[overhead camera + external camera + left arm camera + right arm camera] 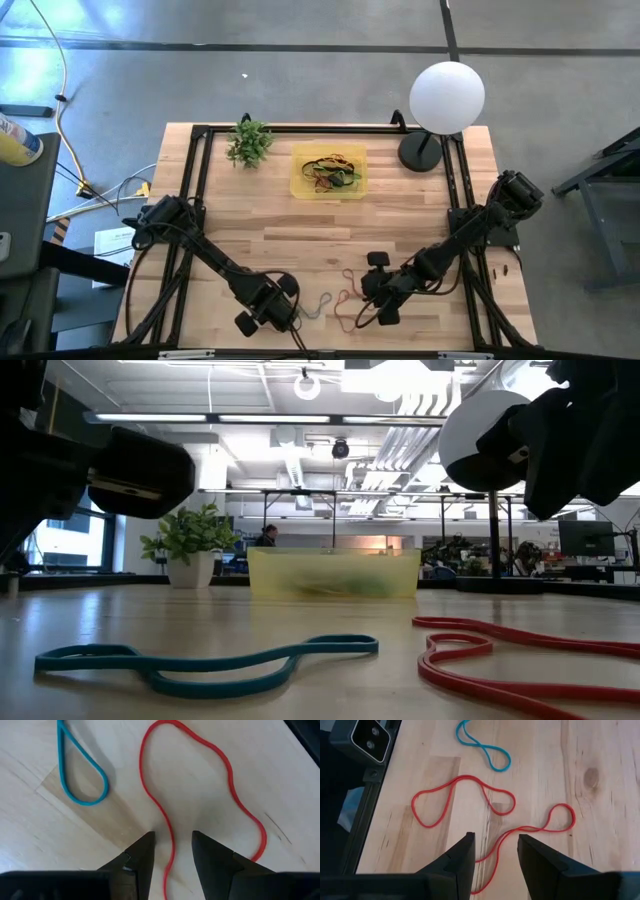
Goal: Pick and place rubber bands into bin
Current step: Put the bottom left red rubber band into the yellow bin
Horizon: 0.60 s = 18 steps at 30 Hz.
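A teal rubber band (318, 303) (200, 660) and two red rubber bands (346, 298) (500, 655) lie flat on the wood near the table's near edge. The yellow bin (300, 186) (330, 572) sits toward the far edge with several bands (332, 170) inside. My left gripper (290, 308) (172, 836) hovers open just left of the loose bands, and a red strand (170, 850) shows between its fingers. My right gripper (368, 292) (495, 837) hovers open on their right, above a red band (535, 827). In the low view my right gripper hangs clear of the tabletop.
A small green plant (249, 143) stands left of the bin. A white globe lamp (447, 97) stands to the bin's right. Black frame rails (195, 200) run along the table's sides and far edge. A camera module (370, 737) sits at the near edge. Bare wood lies between bands and bin.
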{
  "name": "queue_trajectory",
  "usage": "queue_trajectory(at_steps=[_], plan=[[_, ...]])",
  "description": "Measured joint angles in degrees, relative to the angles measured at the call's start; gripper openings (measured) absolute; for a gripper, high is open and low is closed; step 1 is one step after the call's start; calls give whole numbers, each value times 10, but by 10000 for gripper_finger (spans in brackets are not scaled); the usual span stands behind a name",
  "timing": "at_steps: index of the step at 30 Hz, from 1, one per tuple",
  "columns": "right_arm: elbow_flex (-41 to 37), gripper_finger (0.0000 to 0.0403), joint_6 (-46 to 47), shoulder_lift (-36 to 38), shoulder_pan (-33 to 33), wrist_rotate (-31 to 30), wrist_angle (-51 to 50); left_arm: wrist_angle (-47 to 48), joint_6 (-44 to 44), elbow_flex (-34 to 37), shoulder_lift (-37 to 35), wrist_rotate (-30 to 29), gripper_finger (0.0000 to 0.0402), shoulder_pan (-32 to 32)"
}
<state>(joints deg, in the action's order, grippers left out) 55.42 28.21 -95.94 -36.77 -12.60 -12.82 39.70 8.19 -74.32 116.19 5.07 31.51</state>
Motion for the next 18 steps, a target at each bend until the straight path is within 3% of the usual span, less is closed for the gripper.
queue_trajectory(at_steps=[7,15,18], plan=[[0,138,2,0,0,-5,2,0,-10,0,3,-9,114,0],[0,138,2,0,0,-8,2,-6,-14,1,3,-20,14,0],[0,138,2,0,0,-8,2,-7,-16,1,3,-26,10,0]])
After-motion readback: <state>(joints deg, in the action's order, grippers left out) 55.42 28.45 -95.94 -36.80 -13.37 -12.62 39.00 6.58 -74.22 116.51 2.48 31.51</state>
